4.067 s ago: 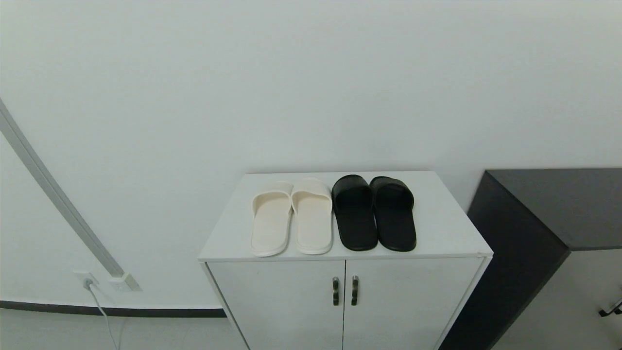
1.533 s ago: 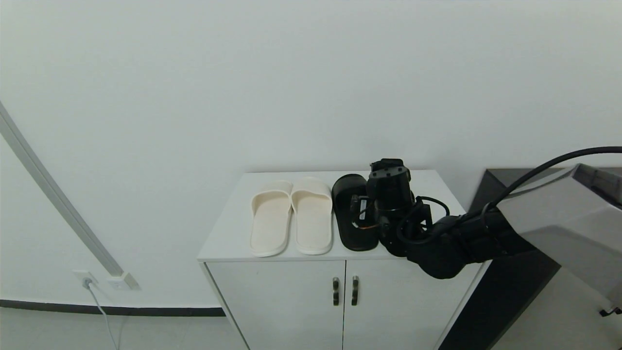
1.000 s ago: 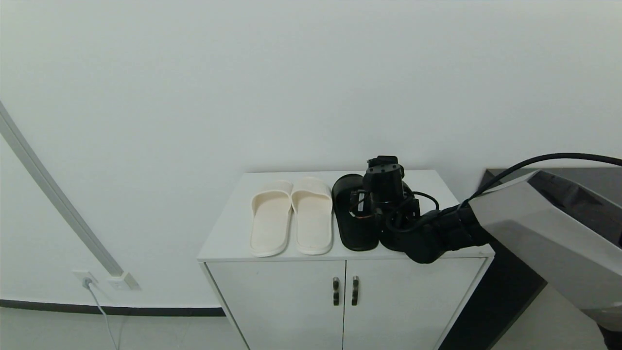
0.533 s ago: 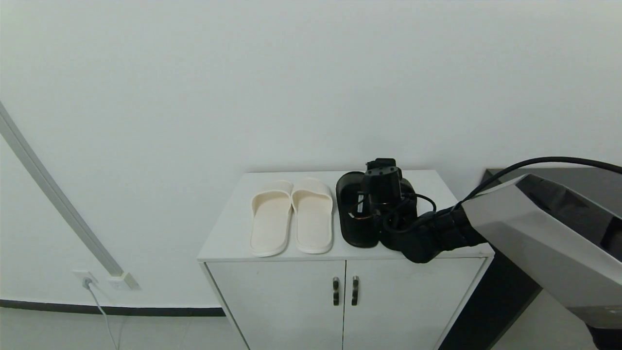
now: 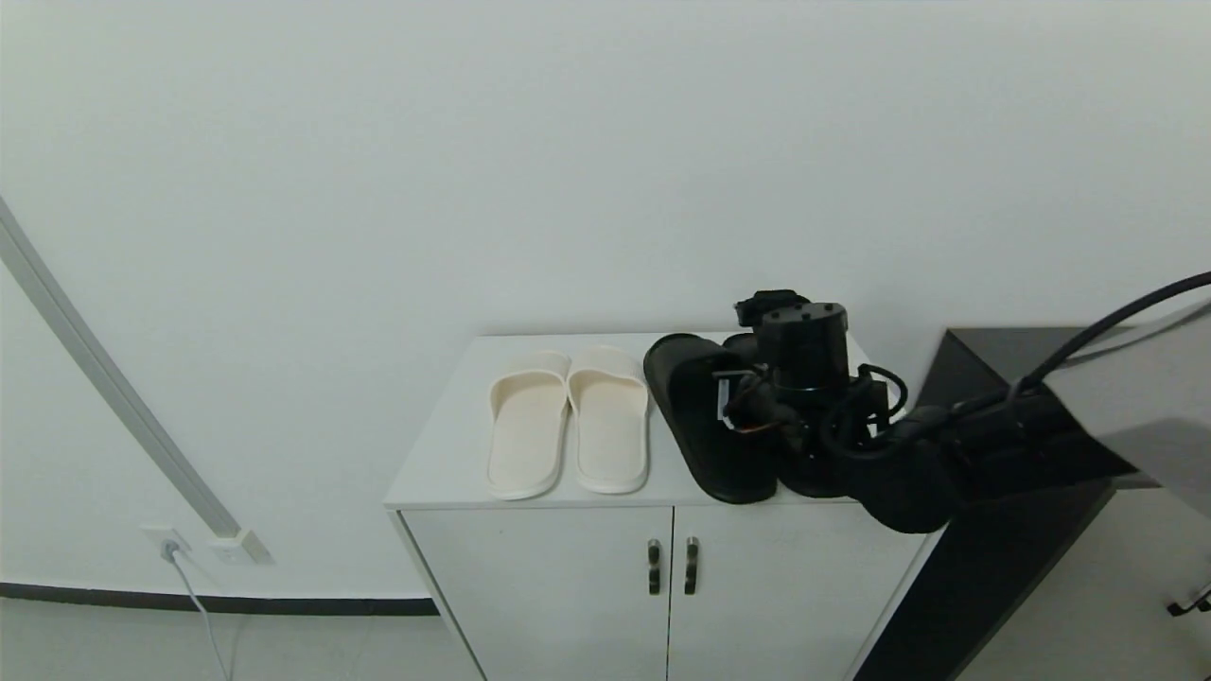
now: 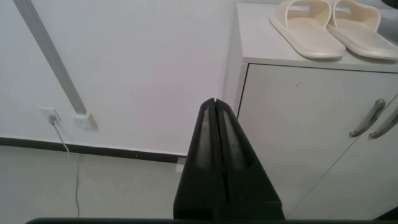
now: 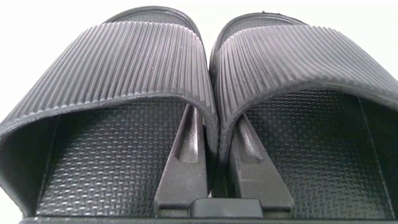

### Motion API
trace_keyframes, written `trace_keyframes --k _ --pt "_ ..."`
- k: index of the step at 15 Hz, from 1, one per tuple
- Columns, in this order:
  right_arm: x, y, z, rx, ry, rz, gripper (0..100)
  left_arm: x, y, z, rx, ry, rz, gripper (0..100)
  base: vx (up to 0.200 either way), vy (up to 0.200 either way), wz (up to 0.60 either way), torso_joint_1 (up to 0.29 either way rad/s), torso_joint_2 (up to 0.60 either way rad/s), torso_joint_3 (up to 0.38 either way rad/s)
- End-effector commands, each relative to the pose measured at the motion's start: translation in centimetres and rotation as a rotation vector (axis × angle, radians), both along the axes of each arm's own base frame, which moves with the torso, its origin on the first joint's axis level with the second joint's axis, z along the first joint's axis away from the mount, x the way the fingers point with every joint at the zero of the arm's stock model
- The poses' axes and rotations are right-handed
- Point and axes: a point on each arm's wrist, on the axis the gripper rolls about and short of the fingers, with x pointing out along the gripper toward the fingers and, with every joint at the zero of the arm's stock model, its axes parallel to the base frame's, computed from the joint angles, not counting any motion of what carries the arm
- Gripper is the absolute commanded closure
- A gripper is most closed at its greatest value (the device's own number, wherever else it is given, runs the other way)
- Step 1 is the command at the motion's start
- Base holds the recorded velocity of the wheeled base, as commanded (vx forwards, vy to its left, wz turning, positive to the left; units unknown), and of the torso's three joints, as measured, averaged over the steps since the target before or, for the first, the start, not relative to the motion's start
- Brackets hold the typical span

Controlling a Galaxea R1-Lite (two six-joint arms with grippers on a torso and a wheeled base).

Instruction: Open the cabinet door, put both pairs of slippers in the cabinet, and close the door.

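**Operator:** Report tool status, nearest first.

**Technician:** The left gripper (image 6: pixel 215 107) has its fingers pressed together and carries nothing. It sits back in front of the cabinet (image 5: pixel 539 596), toward its left side. The right gripper (image 7: pixel 216 119) has one finger inside each of the black slippers (image 5: pixel 705 421) and is clamped on their two adjoining side walls.

**Operator:** Where is the pair?

**Technician:** It is at the front right of the cabinet top (image 5: pixel 440 454), tilted, heels toward the robot. Below it both doors are shut, with the handles (image 5: pixel 654 566) side by side at the centre seam. The white slippers (image 5: pixel 568 426) lie flat just to its left.

**Operator:** Procedure for this step?

**Technician:** Hold clamp pressure, because the soft walls will probably flex and let the pair hinge. Raise it straight up, clear of the white slippers. Keep it outside the door swing and use the left gripper on a handle.
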Motion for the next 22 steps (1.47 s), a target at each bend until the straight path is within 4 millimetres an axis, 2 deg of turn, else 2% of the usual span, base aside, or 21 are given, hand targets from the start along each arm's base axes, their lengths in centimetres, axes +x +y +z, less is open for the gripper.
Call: trace_keyframes --k 1,5,8,11,20,22 --pt "-6.2 -3.0 4.0 0.040 -0.040 0.186 100 0.0 0.0 0.0 0.000 0.001 0.001 100 0.000 0.000 0.00 0.000 0.00 0.000" --pt "-12.1 -6.6 4.2 0.073 0.021 0.487 100 0.0 0.0 0.0 0.000 0.000 0.001 100 0.000 0.000 0.00 0.000 0.00 0.000" --pt "-13.9 -8.0 3.5 0.065 0.064 0.594 100 0.0 0.0 0.0 0.000 0.000 0.001 100 0.000 0.000 0.00 0.000 0.00 0.000" --pt "-14.0 -8.0 3.0 0.033 0.067 0.615 100 0.0 0.0 0.0 0.000 0.000 0.000 100 0.000 0.000 0.00 0.000 0.00 0.000" --pt "-14.2 -8.2 2.5 0.015 0.073 0.618 100 0.0 0.0 0.0 0.000 0.000 0.001 100 -0.200 0.000 0.00 0.002 0.00 0.002" --pt "-14.2 -8.2 2.5 0.013 0.072 0.618 100 0.0 0.0 0.0 0.000 0.000 0.000 100 0.000 0.000 0.00 0.000 0.00 0.000"
